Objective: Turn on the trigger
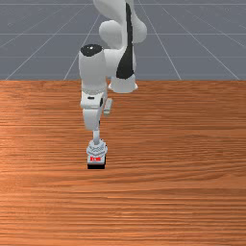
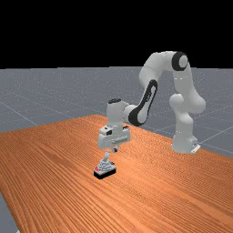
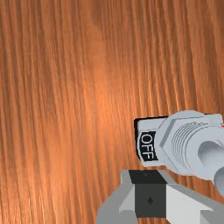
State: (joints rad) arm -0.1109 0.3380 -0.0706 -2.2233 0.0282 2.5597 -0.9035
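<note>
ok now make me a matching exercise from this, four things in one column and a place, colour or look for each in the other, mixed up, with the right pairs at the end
Things:
1. table
2. OFF label
3. lever
4. end effector

Descriptions:
A. grey, rising out of a ringed collar
B. raised off the table, near the lever
C. white letters on black
D. orange-brown wood

Right pairs: 1-D, 2-C, 3-A, 4-B
</note>
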